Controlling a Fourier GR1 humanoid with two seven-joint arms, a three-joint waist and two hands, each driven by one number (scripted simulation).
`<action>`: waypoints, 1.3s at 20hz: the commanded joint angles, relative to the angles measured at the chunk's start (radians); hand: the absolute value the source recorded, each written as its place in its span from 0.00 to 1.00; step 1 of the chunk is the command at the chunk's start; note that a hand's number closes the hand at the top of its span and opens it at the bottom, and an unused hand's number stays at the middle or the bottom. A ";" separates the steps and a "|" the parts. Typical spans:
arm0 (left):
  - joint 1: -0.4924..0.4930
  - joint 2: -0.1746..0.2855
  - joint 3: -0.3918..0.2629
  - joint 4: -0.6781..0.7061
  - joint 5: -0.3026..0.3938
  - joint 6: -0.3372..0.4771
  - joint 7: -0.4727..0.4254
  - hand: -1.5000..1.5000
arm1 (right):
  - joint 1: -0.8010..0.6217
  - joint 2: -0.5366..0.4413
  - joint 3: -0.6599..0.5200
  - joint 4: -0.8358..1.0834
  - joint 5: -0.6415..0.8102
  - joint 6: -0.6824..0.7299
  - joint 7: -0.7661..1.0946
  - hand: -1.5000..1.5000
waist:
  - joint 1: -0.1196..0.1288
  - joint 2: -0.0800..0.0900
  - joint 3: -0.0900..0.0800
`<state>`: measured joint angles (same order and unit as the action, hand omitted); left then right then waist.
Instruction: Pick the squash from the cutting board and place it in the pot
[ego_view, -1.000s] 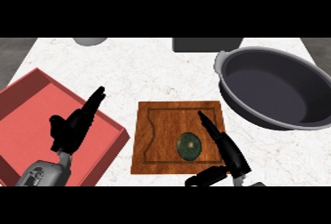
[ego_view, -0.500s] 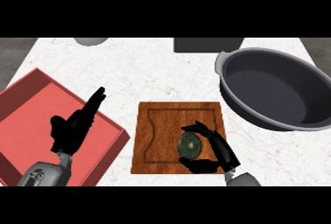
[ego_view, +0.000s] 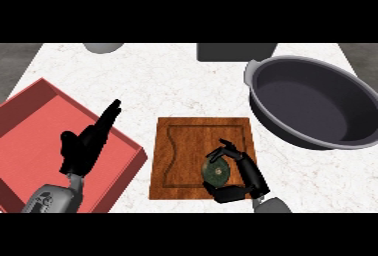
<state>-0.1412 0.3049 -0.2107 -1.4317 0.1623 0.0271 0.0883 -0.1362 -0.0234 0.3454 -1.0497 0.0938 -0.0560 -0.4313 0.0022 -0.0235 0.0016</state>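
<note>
Squash (ego_view: 217, 171) lies at the board's (ego_view: 181, 145) near right, long axis running near-to-far. Right hand (ego_view: 251, 176) sits just right of it, fingers (ego_view: 235, 155) and thumb curled round it; pot (ego_view: 280, 95) lies beyond, to the right. Left hand (ego_view: 83, 150) rests open over the tray (ego_view: 37, 130).

There are no words, numbers or signs to read here. The squash (ego_view: 217, 171), the cutting board (ego_view: 192, 145), the pot (ego_view: 317, 107), the red tray (ego_view: 37, 130) and the counter (ego_view: 170, 80) have no writing on them.
</note>
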 joint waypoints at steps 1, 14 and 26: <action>0.048 -0.007 -0.014 0.016 0.019 -0.040 0.060 0.50 | -0.011 -0.004 -0.033 0.070 -0.024 0.047 -0.082 1.00 | 0.003 0.025 -0.001; 0.058 -0.028 -0.021 0.007 0.023 -0.040 0.037 0.50 | -0.016 -0.781 -0.497 0.342 -0.294 0.604 -0.417 1.00 | 0.006 0.045 0.007; 0.045 -0.045 -0.028 0.028 -0.005 -0.050 0.044 0.50 | -0.098 -0.927 -0.500 0.473 -0.164 0.453 -0.626 1.00 | 0.025 0.035 0.005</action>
<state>-0.1386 0.2917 -0.1918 -1.4564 0.1602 -0.0091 0.0996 -0.1918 -0.9172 -0.1480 -0.6243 -0.1010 0.3480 -0.8868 0.0190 0.0009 0.0157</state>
